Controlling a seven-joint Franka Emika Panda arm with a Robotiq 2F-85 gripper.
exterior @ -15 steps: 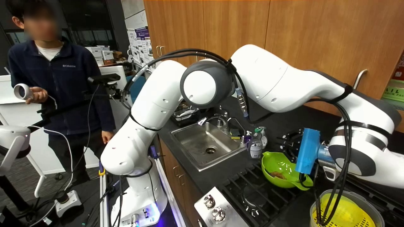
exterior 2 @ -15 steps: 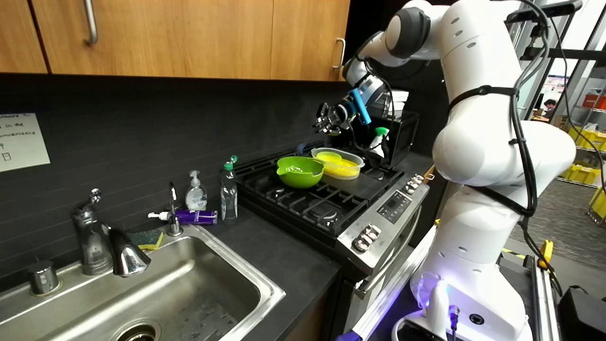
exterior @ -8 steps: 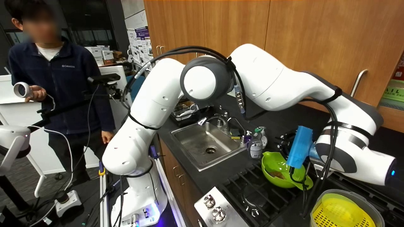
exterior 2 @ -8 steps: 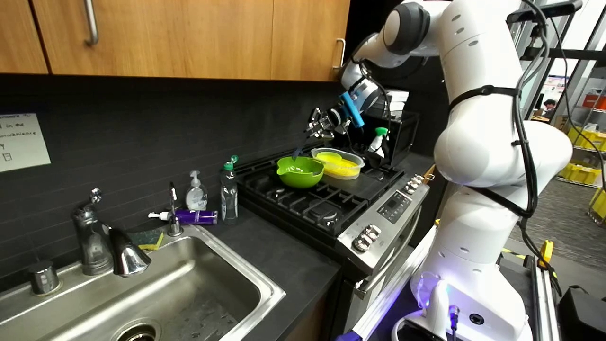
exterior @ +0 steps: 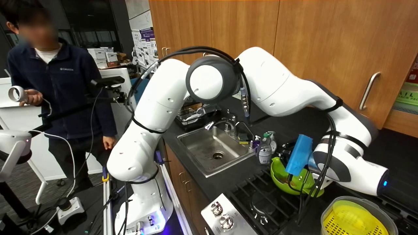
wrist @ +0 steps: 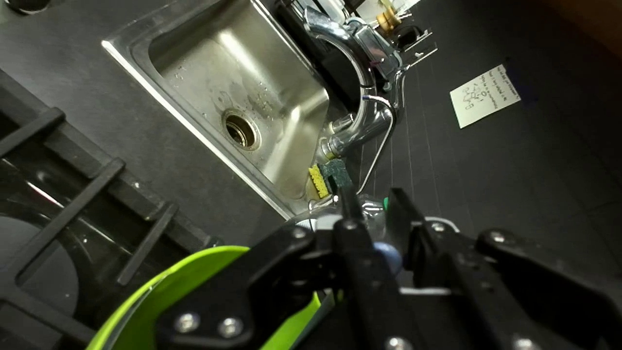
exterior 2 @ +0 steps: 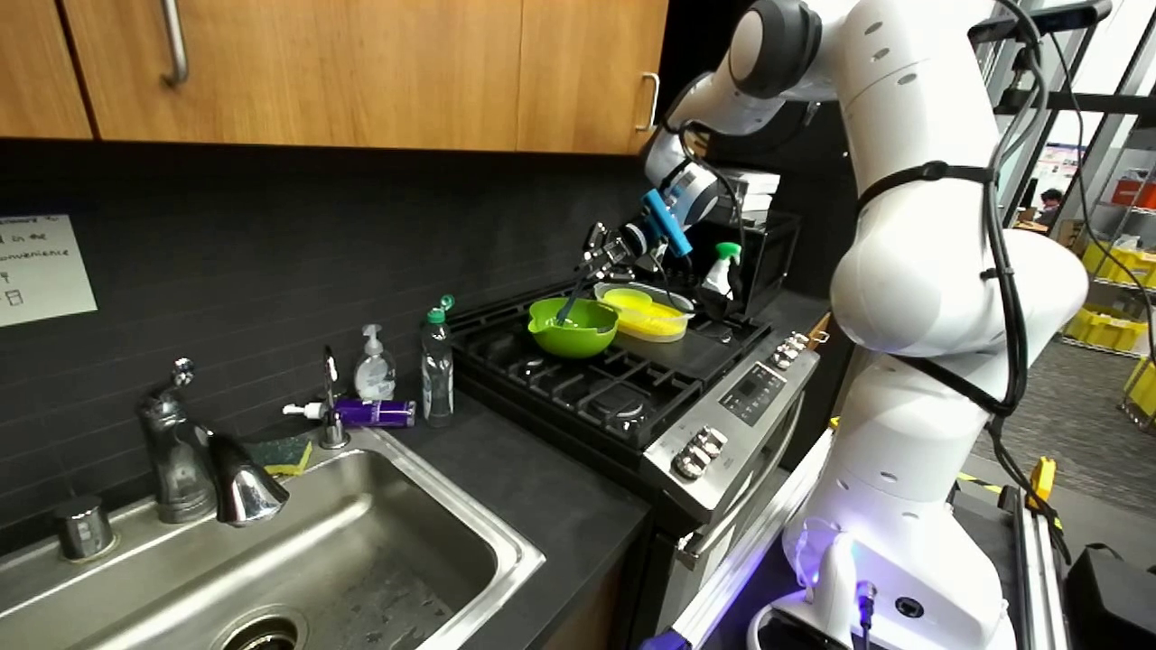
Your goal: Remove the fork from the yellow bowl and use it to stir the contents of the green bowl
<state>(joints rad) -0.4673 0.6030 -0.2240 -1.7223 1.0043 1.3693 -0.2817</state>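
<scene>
- Dark-walled kitchen corner: wooden cabinets (exterior 2: 361, 72) overhead, steel sink (exterior 2: 334, 506) to one side, stove (exterior 2: 753, 388) with black grates next along.
- On the grates, the green bowl (exterior 2: 578, 341), standing level; near it on the stove, a clear tub (exterior: 387, 210) with the yellow bowl (exterior: 375, 227) inside.
- Fork (exterior 2: 571, 301) out of the yellow bowl, dipping into the green bowl, upper end at the gripper (wrist: 373, 201).
- Pinching the fork, by every sign: drawn in around it, a slim gap showing in the wrist view.
- Likely about to stir; cannot tell whether touching bottom or contents, both hard to make out.
- Could slip or swivel in the grasp under sideways push, being held only near the upper end, with a long lever below.
- Could shove or tip the green bowl if pressed hard into its wall: light-looking, unanchored, resting on narrow bars.
- Could fling contents over the rim, given circles too wide or too quick.
- Could catch the hanging cables (exterior: 329, 156) on the rim; slack and close to the green bowl in an exterior view.
- Long axis of the fork steep but tilted, not quite upright.
- Pointing business end down; in an exterior view, lower end (exterior 2: 564, 317) leaning away from the gripper toward the sink side.
- Tines too small and dark to see.
</scene>
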